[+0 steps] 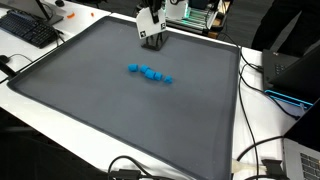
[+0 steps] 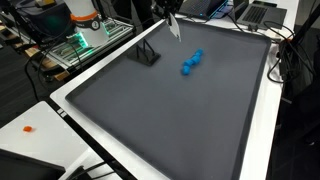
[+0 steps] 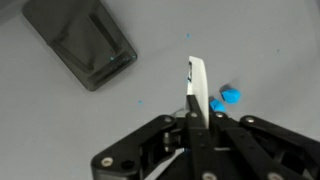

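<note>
Pinching a thin white strip [image 3: 197, 80], the tool [image 3: 196, 118] hangs near small blue pieces [image 3: 230, 96].

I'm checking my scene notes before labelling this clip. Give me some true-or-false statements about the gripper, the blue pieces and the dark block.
The jaws are shut on a thin white strip. True.
The blue pieces lie on the grey mat. True.
The dark block rests on top of the blue pieces. False: it sits on the mat apart from them.
The gripper touches the blue pieces. False: it hangs clear of them.
The keyboard lies on the mat. False: it lies beside the mat.
</note>
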You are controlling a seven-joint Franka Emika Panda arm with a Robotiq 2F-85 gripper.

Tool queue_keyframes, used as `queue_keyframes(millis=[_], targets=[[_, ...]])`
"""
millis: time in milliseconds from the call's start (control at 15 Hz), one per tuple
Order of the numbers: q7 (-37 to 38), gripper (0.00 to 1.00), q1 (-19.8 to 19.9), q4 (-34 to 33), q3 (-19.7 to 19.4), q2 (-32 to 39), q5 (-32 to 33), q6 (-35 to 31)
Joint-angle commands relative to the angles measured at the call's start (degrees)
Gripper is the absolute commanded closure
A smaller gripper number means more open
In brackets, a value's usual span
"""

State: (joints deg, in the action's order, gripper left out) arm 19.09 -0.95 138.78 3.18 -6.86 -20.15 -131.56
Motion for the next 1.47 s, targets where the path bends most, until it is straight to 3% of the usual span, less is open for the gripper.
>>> queue_keyframes(millis=[0, 200, 800, 1267, 1400], targets=[[5.22, 0.99, -0.24, 7.25, -0.01, -5.79, -2.38, -1.56], [10.82, 0.99, 0.12, 10.47, 0.44, -7.40, -2.21, -2.25], [21.72, 0.99, 0.22, 18.88, 0.51, -6.35, -4.73, -14.95], [23.35, 0.99, -0.64, 18.71, -0.48, -2.11, -11.65, -19.06], [24.49, 0.99, -0.21, 18.68, -0.10, -0.56, -11.13, -21.16]])
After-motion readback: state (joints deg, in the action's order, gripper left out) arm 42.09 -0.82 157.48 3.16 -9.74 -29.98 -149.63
